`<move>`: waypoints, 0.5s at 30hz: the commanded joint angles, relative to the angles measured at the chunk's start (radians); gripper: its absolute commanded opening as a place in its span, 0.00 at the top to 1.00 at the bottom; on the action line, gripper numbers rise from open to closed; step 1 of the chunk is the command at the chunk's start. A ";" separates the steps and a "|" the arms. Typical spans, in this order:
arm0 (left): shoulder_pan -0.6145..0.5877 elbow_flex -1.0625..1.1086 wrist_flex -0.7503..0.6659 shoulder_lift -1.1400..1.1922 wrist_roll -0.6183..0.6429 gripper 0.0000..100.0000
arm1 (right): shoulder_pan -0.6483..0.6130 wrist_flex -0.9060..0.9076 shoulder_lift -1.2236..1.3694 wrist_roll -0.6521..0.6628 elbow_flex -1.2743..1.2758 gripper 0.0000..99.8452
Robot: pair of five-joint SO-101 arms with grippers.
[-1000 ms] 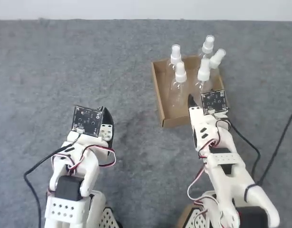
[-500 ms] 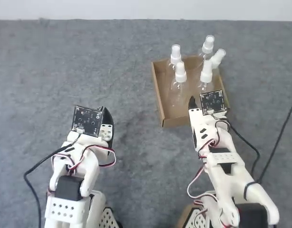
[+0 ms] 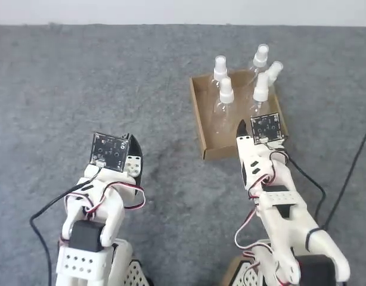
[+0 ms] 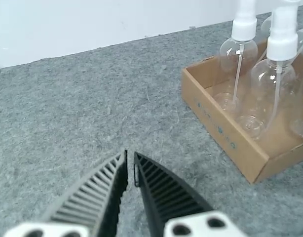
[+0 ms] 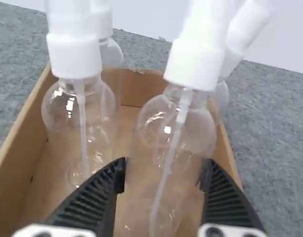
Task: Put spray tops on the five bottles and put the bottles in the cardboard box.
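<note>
In the cardboard box [image 3: 197,113] five topped bottles [image 3: 226,95] stand, right pincer [image 5: 162,168] spread open around the nearest, left pincer [image 4: 130,158] closed and empty; only backing off seems left.

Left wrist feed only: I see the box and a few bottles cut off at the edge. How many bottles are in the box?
Observer: Five bottles, each with a spray top, stand in the cardboard box.
Operator: Where's the right gripper?
Observer: The right gripper is at the box's near end, fingers open either side of the front-right bottle.
Operator: Any leaning?
Observer: The rear-right bottle has a tilted top; the others look upright.
</note>
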 commanded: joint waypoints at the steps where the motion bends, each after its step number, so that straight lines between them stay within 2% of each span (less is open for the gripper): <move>1: -0.005 -0.010 -0.029 -0.015 -0.006 0.99 | -0.004 -0.028 -0.010 0.014 -0.014 0.84; 9: -0.005 -0.010 -0.031 -0.015 -0.006 0.99 | -0.004 -0.036 -0.010 0.014 -0.012 0.84; 15: -0.005 -0.010 -0.031 -0.015 -0.006 0.99 | -0.002 -0.208 -0.010 0.015 0.071 0.84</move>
